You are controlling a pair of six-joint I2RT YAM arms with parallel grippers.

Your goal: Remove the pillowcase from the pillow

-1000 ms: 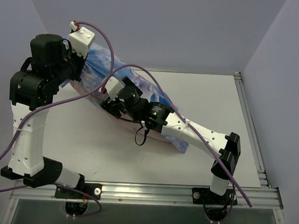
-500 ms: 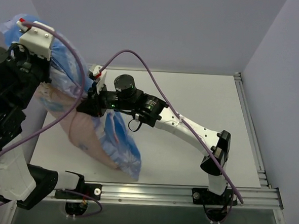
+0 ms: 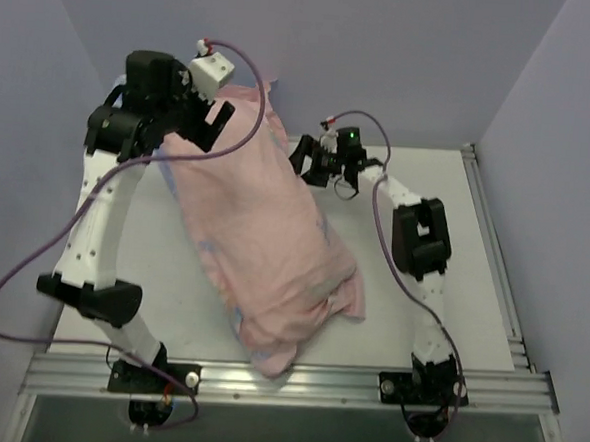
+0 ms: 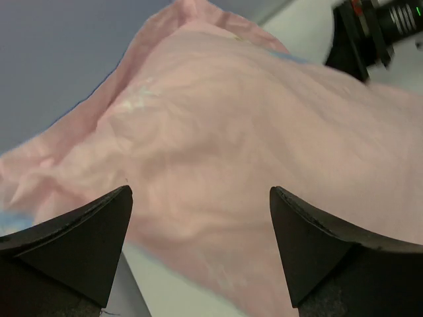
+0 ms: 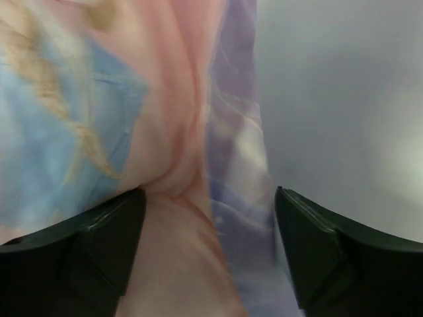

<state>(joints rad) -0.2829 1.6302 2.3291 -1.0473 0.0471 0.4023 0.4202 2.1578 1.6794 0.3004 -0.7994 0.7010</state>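
From above, shows the pillowcase sprawled pink side out, diagonally across the counter, bulging, reaching the near edge; finds the left hand spread above its far end, the right hand just beside its far right side. At the left wrist, shows the left hand spread wide, gripping nothing, pink pillowcase beyond. At the right wrist, shows the right hand spread, blurred blue-and-pink pillowcase folds between the fingers, contact unclear
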